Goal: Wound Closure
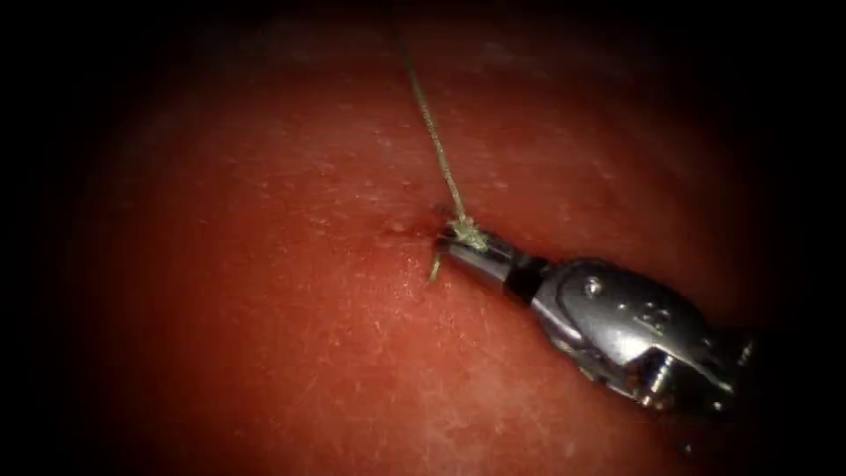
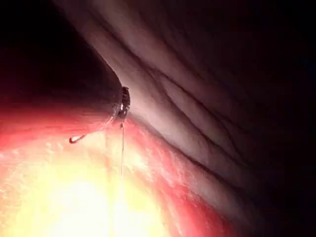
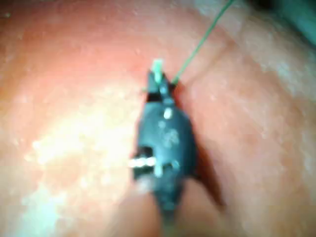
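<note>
The red tissue (image 1: 264,335) has a small puncture (image 1: 398,229) with a knot of thread (image 1: 465,233) beside it. My right tool (image 1: 465,249) comes in from the lower right, its jaws shut on the thread at the knot. A short tail (image 1: 434,267) hangs below the jaws. From the knot the thread (image 1: 432,132) runs taut up and away. In the right wrist view a thread stub (image 3: 157,68) sticks out of the right tool (image 3: 159,81), and the long strand (image 3: 200,42) leaves it. In the left wrist view the thread (image 2: 122,153) hangs straight from my left tool (image 2: 123,104), which is shut on it.
The tissue around the knot is red. A curved needle shows beside the left tool's shaft (image 2: 59,84). Pale folded tissue (image 2: 197,123) rises behind the left tool.
</note>
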Available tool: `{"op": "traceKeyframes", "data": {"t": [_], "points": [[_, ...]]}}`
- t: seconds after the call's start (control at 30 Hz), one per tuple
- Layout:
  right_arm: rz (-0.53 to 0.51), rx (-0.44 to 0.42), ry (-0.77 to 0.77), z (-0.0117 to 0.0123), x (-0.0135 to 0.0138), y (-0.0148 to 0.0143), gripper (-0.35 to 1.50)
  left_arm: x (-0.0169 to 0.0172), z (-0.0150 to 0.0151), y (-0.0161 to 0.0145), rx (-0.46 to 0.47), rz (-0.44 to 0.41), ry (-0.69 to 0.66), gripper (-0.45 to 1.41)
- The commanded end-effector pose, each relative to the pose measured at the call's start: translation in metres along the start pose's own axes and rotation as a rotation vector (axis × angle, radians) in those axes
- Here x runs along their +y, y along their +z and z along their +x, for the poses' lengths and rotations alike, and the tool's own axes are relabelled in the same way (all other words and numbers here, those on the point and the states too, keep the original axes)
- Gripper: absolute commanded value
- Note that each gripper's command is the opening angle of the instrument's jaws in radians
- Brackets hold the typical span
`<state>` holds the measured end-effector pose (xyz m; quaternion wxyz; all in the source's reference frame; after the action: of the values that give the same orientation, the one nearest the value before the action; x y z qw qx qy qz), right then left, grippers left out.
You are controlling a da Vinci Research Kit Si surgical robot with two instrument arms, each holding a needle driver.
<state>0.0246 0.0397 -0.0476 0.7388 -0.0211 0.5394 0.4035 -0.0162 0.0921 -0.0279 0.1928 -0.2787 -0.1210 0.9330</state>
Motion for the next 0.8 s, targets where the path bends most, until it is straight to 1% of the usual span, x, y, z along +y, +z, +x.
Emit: {"op": "traceKeyframes", "data": {"t": [0.03,0.1,0.13,0.17,0.37,0.43,0.5,0.63,0.8], "points": [[-0.003,0.014,-0.028,-0.0009,-0.0002,0.0005,-0.35,-0.0008,0.0003,0.0008,0.002,0.002,0.000,-0.35],[0.027,0.036,-0.055,-0.0010,-0.0003,0.0006,-0.35,-0.0015,0.0003,0.0011,0.002,0.004,-0.005,-0.35],[0.076,0.049,-0.065,-0.0009,-0.0006,0.0009,-0.35,-0.0023,0.0003,0.0013,0.001,0.006,-0.008,-0.35],[0.090,0.050,-0.066,-0.0009,-0.0008,0.0011,-0.35,-0.0025,0.0002,0.0013,0.001,0.006,-0.006,-0.35],[0.106,0.054,-0.075,-0.0007,-0.0018,0.0019,-0.35,-0.0035,0.0000,0.0013,0.001,0.006,-0.002,-0.35],[0.104,0.054,-0.075,-0.0007,-0.0022,0.0023,-0.35,-0.0041,-0.0002,0.0011,-0.004,0.025,0.000,-0.35],[0.104,0.040,-0.084,-0.0011,-0.0025,0.0026,-0.35,-0.0043,-0.0007,0.0013,-0.024,0.030,0.005,-0.35],[0.112,0.009,-0.098,-0.0026,-0.0031,0.0029,-0.35,-0.0039,-0.0013,0.0025,-0.031,0.044,0.008,-0.35],[0.142,-0.008,-0.110,-0.0036,-0.0039,0.0031,-0.35,-0.0045,-0.0008,0.0018,-0.037,0.063,0.002,-0.35]]}}
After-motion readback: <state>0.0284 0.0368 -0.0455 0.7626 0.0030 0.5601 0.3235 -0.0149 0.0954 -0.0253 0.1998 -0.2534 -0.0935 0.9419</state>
